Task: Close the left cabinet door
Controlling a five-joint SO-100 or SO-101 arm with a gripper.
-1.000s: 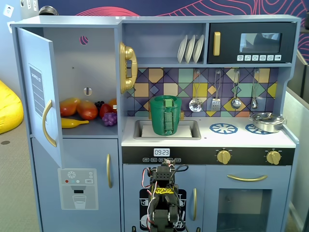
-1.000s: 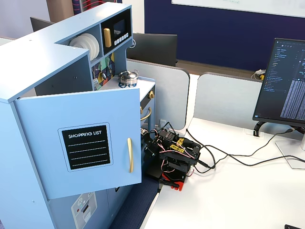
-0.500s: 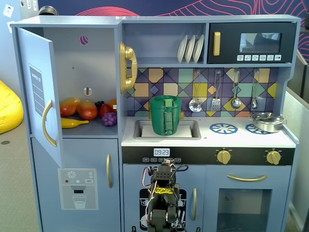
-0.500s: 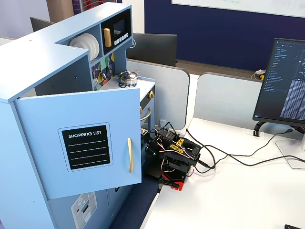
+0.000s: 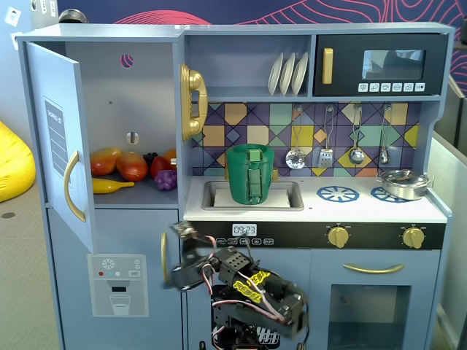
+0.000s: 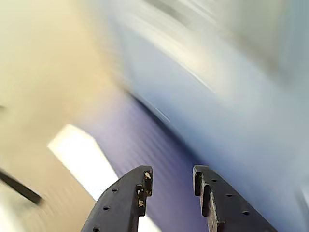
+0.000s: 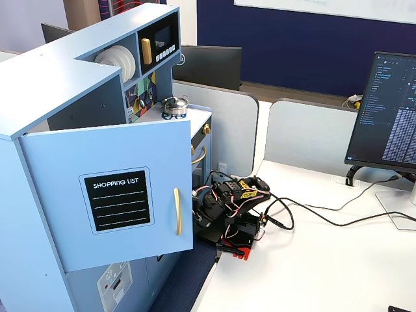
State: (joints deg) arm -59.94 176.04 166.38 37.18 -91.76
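Blue and wide open, the left door [image 7: 107,195] stands swung out from the toy kitchen, its gold handle [image 7: 177,211] on the free edge and fruit [image 5: 131,169] on show inside. Low beneath the counter, the gripper [image 6: 170,182] has its fingers parted around nothing; the wrist view is blurred. Judging by this, the approach is in hand. Next, the arm must rise to the door's outer face and push it shut.

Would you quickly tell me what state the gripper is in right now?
Gripper: open, jaws apart, holding nothing.
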